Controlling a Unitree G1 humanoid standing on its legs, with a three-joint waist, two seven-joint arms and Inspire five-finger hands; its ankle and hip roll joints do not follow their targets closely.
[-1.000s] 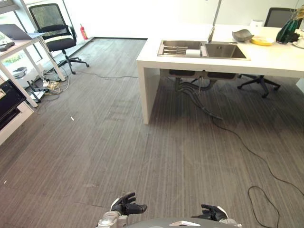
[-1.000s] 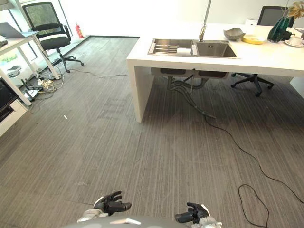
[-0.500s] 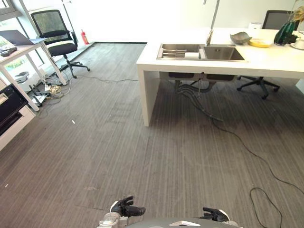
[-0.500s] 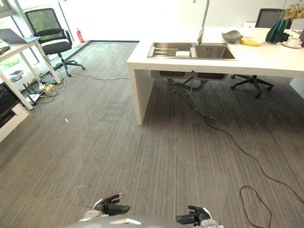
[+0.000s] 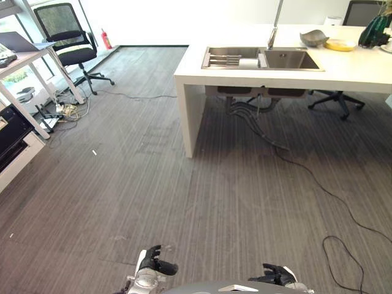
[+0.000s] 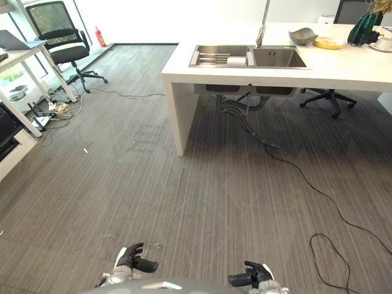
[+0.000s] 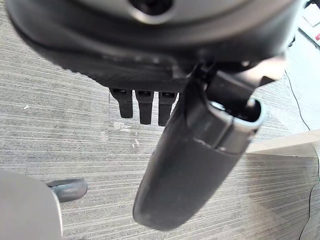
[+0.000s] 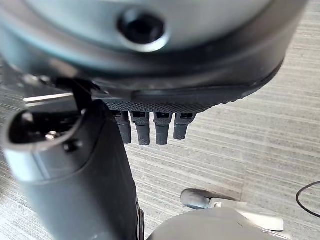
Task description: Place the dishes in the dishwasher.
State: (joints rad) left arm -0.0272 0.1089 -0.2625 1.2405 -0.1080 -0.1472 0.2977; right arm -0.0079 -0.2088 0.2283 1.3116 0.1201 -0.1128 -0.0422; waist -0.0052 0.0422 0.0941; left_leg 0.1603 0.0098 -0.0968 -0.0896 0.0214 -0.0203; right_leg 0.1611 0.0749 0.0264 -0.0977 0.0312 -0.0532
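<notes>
Between the earlier frames and this one the whole picture shifted, so the camera had moved; the dishes kept their places. From the left eye, a grey bowl (image 5: pixel 313 38) and a yellow plate (image 5: pixel 340 45) sat near the counter's (image 5: pixel 361 70) far edge, right of the sink (image 5: pixel 261 59). From the right eye, both hands hung low over the carpet (image 6: pixel 184 202). Its own wrist view showed the left hand (image 7: pixel 150 107) relaxed, fingers apart, holding nothing. The right hand (image 8: pixel 155 127) looked the same.
</notes>
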